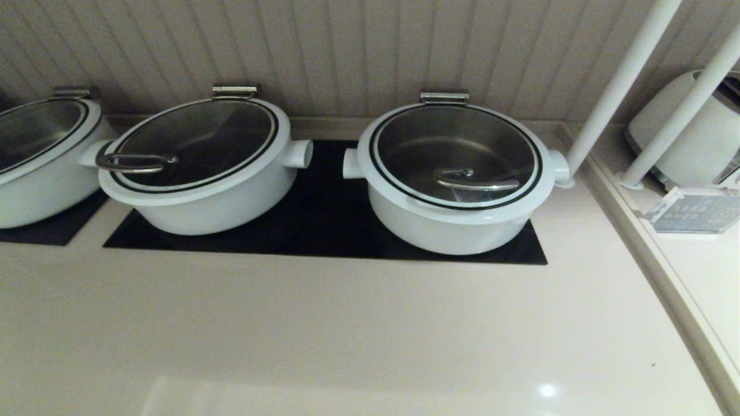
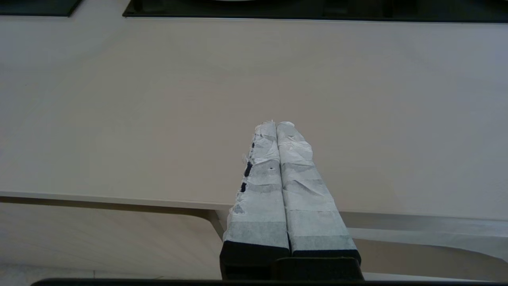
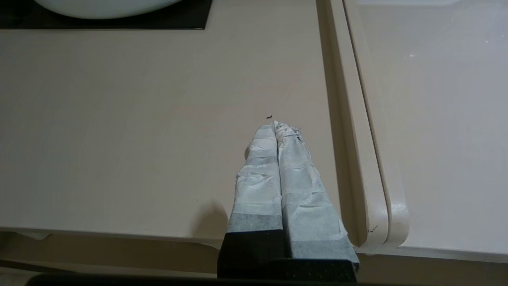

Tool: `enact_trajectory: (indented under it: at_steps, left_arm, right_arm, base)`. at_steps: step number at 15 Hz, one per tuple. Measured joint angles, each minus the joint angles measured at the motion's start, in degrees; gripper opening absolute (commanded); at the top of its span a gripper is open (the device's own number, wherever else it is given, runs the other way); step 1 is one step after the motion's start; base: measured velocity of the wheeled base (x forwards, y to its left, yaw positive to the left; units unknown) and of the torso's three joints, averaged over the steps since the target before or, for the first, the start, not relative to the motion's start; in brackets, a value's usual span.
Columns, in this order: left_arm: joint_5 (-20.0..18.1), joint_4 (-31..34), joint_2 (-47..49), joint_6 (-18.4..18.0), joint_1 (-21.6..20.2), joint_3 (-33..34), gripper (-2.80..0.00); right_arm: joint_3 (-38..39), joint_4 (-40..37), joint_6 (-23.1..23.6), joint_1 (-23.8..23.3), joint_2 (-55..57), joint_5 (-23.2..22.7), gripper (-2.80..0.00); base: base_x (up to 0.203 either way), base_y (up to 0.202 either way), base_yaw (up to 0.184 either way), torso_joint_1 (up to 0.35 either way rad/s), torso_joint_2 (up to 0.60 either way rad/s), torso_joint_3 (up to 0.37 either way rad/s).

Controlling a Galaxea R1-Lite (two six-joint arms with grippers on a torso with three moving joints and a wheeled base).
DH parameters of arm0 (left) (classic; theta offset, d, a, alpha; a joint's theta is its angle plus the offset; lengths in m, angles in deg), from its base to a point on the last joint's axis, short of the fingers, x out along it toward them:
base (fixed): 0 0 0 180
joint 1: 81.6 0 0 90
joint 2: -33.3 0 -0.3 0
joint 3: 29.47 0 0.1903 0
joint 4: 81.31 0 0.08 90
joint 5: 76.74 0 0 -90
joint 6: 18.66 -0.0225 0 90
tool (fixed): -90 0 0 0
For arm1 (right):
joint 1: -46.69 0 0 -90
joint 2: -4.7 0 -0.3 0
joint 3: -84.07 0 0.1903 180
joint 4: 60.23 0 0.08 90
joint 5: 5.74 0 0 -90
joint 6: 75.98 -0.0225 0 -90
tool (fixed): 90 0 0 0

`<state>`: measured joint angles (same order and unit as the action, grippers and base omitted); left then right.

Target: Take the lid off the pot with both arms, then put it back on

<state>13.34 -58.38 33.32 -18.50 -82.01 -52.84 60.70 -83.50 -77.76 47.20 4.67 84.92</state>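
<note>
Glass lid (image 1: 457, 153) sits on the pot (image 1: 451, 222); my left gripper (image 2: 276, 126) and right gripper (image 3: 276, 126), both pinched closed and empty, hover at the surface's (image 1: 347, 323) near edge.

The pot (image 1: 457, 222), round and white with two short stub handles at 3 and 9 o'clock and a steel hinge plate at 12 o'clock, stands upright. The lid (image 1: 457, 153) sits flat and closed on it: glass, white rim, thin black ring, curved steel bar handle near 6 o'clock.
</note>
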Motion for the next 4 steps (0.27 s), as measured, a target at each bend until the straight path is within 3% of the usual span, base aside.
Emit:
enact_trajectory:
  at_steps: [4]
  left_arm:
    - [0.0, 0.0, 0.0, 0.0, 0.0, 0.0, -2.80]
  right_arm:
    - [0.0, 0.0, -0.2, 0.0, 0.0, 0.1, -2.80]
  base:
    - [0.000, 0.000, 0.000, 0.000, 0.00, 0.000]
